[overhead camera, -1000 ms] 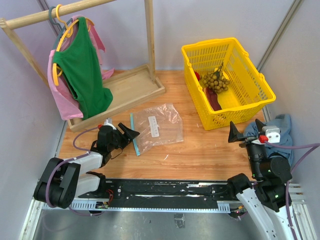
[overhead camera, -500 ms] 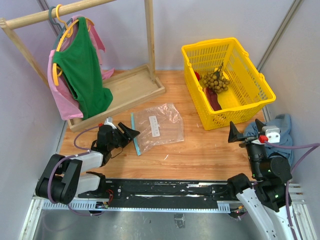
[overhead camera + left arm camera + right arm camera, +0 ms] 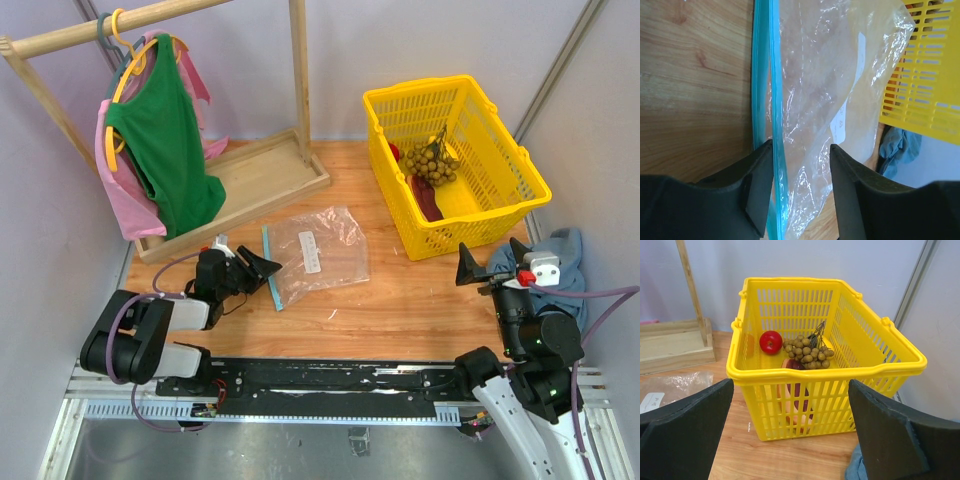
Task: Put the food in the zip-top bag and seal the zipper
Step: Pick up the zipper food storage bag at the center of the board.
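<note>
One bag (image 3: pixel 318 252), one basket (image 3: pixel 825 370), one fruit bunch (image 3: pixel 807 354), one red fruit (image 3: pixel 771 341), one rack (image 3: pixel 255 180).

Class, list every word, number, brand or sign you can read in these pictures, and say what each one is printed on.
No text is readable in any view.
white label on the zip-top bag: faint dark print, too small and blurred to read, even from the left wrist camera.
yellow basket: no print visible.

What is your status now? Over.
Left gripper open, straddling zipper of zip-top bag. Right gripper open, empty. Food in yellow basket, not bagged. No obstruction seen.
</note>
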Controlling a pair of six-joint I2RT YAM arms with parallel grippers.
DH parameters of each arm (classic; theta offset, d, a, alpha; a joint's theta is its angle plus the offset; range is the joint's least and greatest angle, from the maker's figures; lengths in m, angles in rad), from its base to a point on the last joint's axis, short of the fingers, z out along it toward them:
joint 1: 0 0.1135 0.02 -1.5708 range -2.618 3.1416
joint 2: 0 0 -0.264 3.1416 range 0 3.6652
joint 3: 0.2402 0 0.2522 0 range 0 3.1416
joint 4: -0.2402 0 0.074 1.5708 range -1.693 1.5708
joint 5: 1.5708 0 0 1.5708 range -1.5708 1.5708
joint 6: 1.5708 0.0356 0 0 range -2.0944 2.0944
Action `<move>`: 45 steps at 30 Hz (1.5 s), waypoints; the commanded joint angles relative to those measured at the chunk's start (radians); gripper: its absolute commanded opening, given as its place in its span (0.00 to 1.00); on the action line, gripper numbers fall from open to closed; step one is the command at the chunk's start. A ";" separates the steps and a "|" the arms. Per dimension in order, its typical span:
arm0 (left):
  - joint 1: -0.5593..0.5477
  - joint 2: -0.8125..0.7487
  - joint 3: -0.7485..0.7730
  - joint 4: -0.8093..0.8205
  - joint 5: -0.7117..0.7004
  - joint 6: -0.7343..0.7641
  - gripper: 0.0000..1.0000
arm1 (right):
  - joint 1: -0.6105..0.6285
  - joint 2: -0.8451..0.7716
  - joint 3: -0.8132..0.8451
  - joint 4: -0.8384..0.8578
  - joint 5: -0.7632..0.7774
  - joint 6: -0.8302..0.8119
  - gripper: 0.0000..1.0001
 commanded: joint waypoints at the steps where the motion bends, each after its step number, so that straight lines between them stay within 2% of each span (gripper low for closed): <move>1: 0.011 0.064 -0.013 0.140 0.046 -0.034 0.47 | -0.004 0.007 -0.006 0.029 -0.015 -0.010 0.98; 5: 0.012 0.115 -0.018 0.232 0.079 -0.066 0.31 | -0.004 0.016 -0.001 0.024 -0.027 -0.008 0.98; 8: 0.013 0.089 -0.018 0.239 0.093 -0.065 0.19 | -0.004 0.026 0.010 0.017 -0.036 -0.003 0.98; 11: 0.013 0.011 -0.004 0.157 0.086 -0.035 0.08 | -0.003 0.046 0.029 0.004 -0.048 0.004 0.98; 14: 0.012 -0.123 0.038 -0.022 0.049 0.033 0.00 | -0.004 0.085 0.061 -0.020 -0.072 -0.003 0.98; 20: 0.011 -0.430 0.178 -0.425 -0.086 0.209 0.00 | -0.004 0.199 0.142 -0.056 -0.137 0.005 0.98; 23: 0.011 -0.503 0.300 -0.626 -0.112 0.303 0.00 | -0.004 0.267 0.175 -0.059 -0.162 0.041 0.98; 33: -0.006 -0.475 0.737 -1.077 -0.151 0.566 0.00 | -0.003 0.599 0.385 -0.135 -0.452 0.088 0.98; 37: -0.030 -0.454 0.857 -1.217 -0.235 0.655 0.00 | 0.003 0.707 0.410 -0.071 -0.546 0.167 0.99; 39: -0.042 -0.432 0.902 -1.270 -0.268 0.683 0.00 | 0.029 0.766 0.421 -0.032 -0.565 0.205 0.99; 45: -0.127 -0.355 1.028 -1.370 -0.333 0.735 0.00 | 0.166 0.934 0.477 0.081 -0.480 0.275 1.00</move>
